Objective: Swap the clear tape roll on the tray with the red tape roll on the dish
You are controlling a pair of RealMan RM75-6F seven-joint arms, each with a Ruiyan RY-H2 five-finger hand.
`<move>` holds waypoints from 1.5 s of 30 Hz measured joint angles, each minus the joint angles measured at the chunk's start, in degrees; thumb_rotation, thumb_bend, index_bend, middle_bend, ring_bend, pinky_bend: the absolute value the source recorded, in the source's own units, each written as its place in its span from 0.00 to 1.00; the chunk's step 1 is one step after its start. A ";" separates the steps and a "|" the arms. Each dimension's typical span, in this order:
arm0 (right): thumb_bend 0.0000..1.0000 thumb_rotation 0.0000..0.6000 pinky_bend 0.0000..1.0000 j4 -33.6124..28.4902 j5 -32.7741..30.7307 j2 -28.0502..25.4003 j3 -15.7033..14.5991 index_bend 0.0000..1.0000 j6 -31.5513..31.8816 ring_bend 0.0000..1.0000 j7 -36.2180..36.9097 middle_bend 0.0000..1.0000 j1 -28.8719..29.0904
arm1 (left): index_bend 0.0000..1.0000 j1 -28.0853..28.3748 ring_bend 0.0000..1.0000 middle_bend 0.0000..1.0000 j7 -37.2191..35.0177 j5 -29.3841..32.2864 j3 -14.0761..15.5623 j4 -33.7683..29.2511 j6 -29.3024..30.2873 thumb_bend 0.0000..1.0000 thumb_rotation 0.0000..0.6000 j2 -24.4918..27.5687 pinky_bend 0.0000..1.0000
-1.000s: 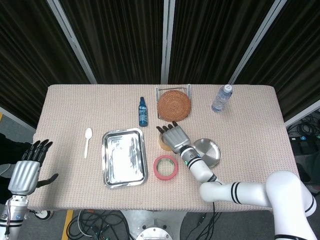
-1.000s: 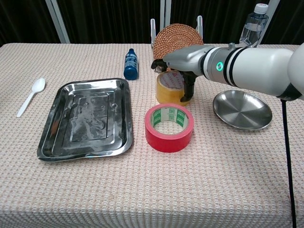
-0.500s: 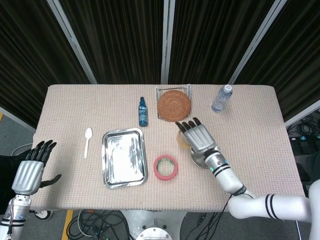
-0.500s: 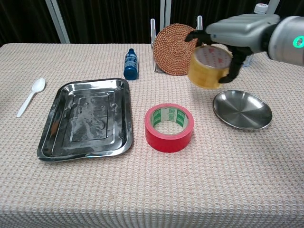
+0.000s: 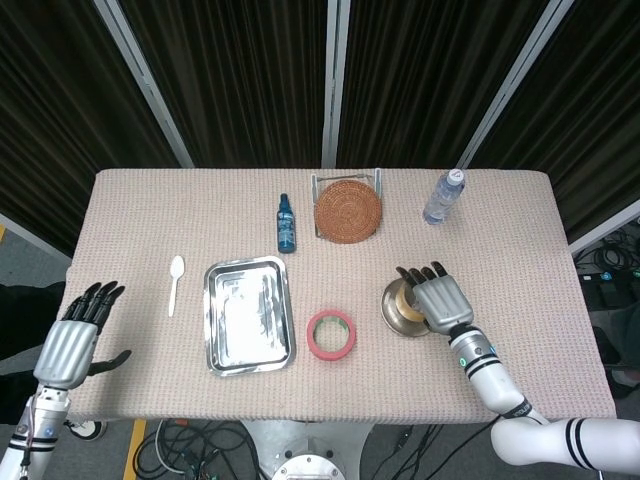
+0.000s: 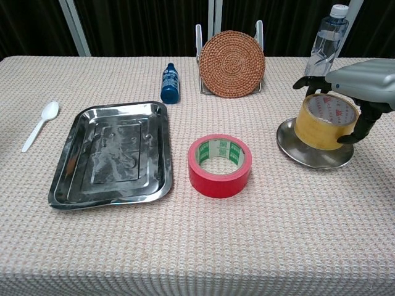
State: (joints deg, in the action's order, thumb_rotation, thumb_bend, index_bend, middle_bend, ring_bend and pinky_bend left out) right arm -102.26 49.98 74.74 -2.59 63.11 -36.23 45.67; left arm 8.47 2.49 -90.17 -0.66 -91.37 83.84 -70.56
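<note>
**Observer:** Which step are you on?

**Me:** I'm setting the clear tape roll (image 6: 325,121) onto the dish (image 6: 315,156). My right hand (image 6: 358,83) is over it, fingers (image 6: 358,126) wrapped around its sides and grasping it. It sits low over the dish, tilted; I can't tell if the bottom edge is touching.

**Observer:** How is the roll lying?

**Me:** Hole facing up and tipped a little toward the chest camera, so its axis is near vertical. It's a short, wide ring.

**Observer:** And the red one?

**Me:** The red tape roll (image 6: 220,164) lies flat on the desk (image 6: 197,246), hole up, between the tray (image 6: 112,153) and the dish. The tray holds nothing.

**Observer:** What's next?

**Me:** As I judge it: level the roll, settle it in the dish, let go, then carry the red roll to the tray.

**Observer:** Your other hand?

**Me:** The left hand (image 5: 74,343) hovers over the desk's left edge, fingers spread, holding nothing.
</note>
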 measured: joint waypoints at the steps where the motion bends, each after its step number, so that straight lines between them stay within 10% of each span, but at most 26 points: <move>1: 0.19 1.00 0.12 0.41 -0.24 0.14 0.03 0.00 -0.49 0.19 0.34 0.29 -0.22 | 0.07 0.06 0.00 0.06 -0.02 -0.02 0.00 0.06 -0.09 0.11 1.00 -0.06 0.16; 11: 0.01 1.00 0.00 2.34 -0.26 0.63 0.70 0.00 -4.48 0.00 2.59 0.00 -1.10 | 0.07 0.36 0.00 0.06 0.57 0.17 -0.03 0.22 -0.60 0.11 1.00 -0.25 0.16; 29: 0.00 1.00 0.00 -2.47 15.78 -8.56 3.20 0.00 10.62 0.00 16.39 0.00 -11.32 | 0.07 7.99 0.00 0.05 1.97 -6.86 0.36 -4.21 -7.82 0.11 1.00 -0.49 0.16; 45: 0.00 1.00 0.00 7.03 19.77 -15.32 6.39 0.00 13.85 0.00 45.29 0.00 -23.11 | 0.07 28.38 0.00 0.05 7.39 -7.90 -4.97 -9.56 -31.26 0.11 1.00 -10.95 0.16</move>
State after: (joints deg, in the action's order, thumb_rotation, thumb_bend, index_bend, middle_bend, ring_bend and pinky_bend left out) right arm -95.23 69.74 59.42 3.80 76.96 9.07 22.56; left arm 36.84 9.87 -98.08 -5.63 -100.94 52.58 -81.51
